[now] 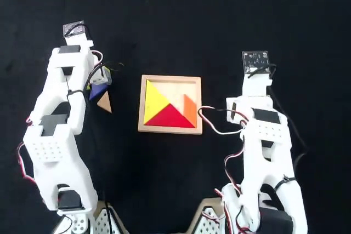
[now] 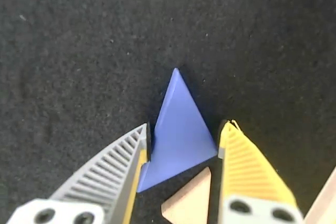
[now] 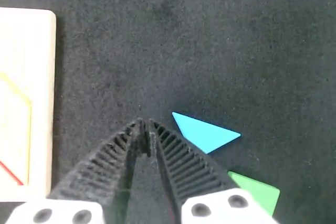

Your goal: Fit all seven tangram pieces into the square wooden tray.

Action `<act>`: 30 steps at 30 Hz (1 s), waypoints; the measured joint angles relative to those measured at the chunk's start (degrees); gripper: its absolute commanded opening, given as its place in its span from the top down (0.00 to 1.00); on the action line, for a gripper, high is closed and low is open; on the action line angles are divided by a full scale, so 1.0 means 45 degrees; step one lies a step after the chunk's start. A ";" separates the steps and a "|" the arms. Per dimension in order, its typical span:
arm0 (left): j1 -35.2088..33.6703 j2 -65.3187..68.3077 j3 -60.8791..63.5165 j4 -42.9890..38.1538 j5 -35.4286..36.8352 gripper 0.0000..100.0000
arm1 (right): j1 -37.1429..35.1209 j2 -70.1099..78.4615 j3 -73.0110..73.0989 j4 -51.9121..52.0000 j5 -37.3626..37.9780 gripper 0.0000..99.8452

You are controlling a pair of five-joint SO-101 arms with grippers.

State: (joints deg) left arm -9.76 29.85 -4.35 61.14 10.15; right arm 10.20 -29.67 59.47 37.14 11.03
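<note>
Three flat, smooth pieces lie in the square wooden tray (image 1: 170,131): a yellow triangle (image 1: 155,104), a red triangle (image 1: 171,118) and an orange piece (image 1: 190,108), with pale bare wood beside them. The tray sits on a black, felt-like surface (image 2: 79,51), between the two arms.

The left claw (image 2: 185,128) has one ribbed grey finger and one ribbed yellow finger. It points down, spread open, and straddles a blue triangle (image 2: 178,129) that lies flat, with both tips right at the triangle's edges. A plain wooden triangle (image 2: 191,205) lies between the fingers, nearer the claw's base.

The right claw (image 3: 143,129), black and ribbed, is closed tip to tip and holds nothing, low over the surface. A cyan triangle (image 3: 205,132) lies just beside its tips. A green piece (image 3: 257,192) is partly hidden by one finger, and the tray's rim lies off to the other side.
</note>
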 measured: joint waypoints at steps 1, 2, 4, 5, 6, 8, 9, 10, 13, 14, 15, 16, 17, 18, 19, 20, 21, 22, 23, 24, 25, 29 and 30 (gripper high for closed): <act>0.0000 0.0117 -0.0156 0.0098 0.0000 0.78 | 0.0000 0.0000 0.0000 0.0000 0.0000 0.99; 0.0000 0.0234 -0.0313 0.0234 -0.0039 0.78 | 0.0000 0.0000 0.0000 0.0000 0.0000 0.99; 0.0000 0.0488 -0.0801 0.0645 -0.0469 0.78 | 0.0000 0.0000 0.0000 0.0000 0.0000 0.99; 0.0000 0.0625 -0.1074 0.0899 -0.0742 0.77 | 0.0000 0.0000 0.0000 0.0000 0.0000 0.99; 0.0000 0.0742 -0.1348 0.1114 -0.1055 0.77 | 0.0000 0.0000 0.0000 0.0000 0.0000 0.99; -0.0078 0.0977 -0.1934 0.1485 -0.1661 0.77 | 0.0000 0.0000 0.0000 0.0000 0.0000 0.99; -0.0117 0.1114 -0.2247 0.1661 -0.1993 0.77 | 0.0000 0.0000 0.0000 0.0000 0.0000 0.99; -0.0137 0.1172 -0.2540 0.1817 -0.2364 0.77 | 0.0000 0.0000 0.0000 0.0000 0.0000 0.99; -0.0137 0.1485 -0.3223 0.2149 -0.3614 0.76 | 0.0000 0.0000 0.0000 0.0000 0.0000 0.99; -0.0137 0.1543 -0.3399 0.2266 -0.4005 0.76 | 0.0000 0.0000 0.0000 0.0000 0.0000 0.99; -0.0137 0.1602 -0.3595 0.2403 -0.4415 0.76 | 0.0000 0.0000 0.0000 0.0000 0.0000 0.99; -0.0137 0.1641 -0.3849 0.2598 -0.4786 0.75 | 0.0000 0.0000 0.0000 0.0000 0.0000 0.99; -0.0156 0.1700 -0.4083 0.2872 -0.5060 0.75 | 0.0000 0.0000 0.0000 0.0000 0.0000 0.99; -0.0195 0.1758 -0.4317 0.3106 -0.5255 0.75 | 0.0000 0.0000 0.0000 0.0000 0.0000 0.99; -0.0195 0.1797 -0.4493 0.3321 -0.5353 0.75 | 0.0000 0.0000 0.0000 0.0000 0.0000 0.99; -0.0195 0.1817 -0.4591 0.3653 -0.5392 0.75 | 0.0000 0.0000 0.0000 0.0000 0.0000 0.99; -0.0195 0.1817 -0.4708 0.3810 -0.5451 0.75 | 0.0000 0.0000 0.0000 -0.0039 0.0000 0.99; -0.0195 0.1836 -0.4767 0.3985 -0.5451 0.75 | 0.0000 0.0000 0.0000 -0.0039 0.0000 0.99; -0.0195 0.1836 -0.4806 0.4161 -0.5451 0.75 | 0.0000 0.0000 0.0000 -0.0039 0.0000 0.99; -0.0195 0.1836 -0.4825 0.4181 -0.5451 0.75 | 0.0000 0.0000 0.0000 -0.0039 0.0000 0.99; -0.0195 0.1836 -0.4825 0.4259 -0.5451 0.75 | 0.0000 0.0000 0.0000 -0.0039 0.0000 0.99; -0.0195 0.2051 -0.4825 0.4278 -0.5451 0.75 | 0.0000 0.0000 0.0000 -0.0039 0.0000 0.99; -0.0195 0.2227 -0.4825 0.4278 -0.5451 0.75 | 0.0000 0.0000 0.0000 -0.0039 0.0000 0.99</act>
State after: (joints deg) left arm -10.64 39.87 -26.07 80.40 -14.37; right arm 10.20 -29.67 59.47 36.97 11.03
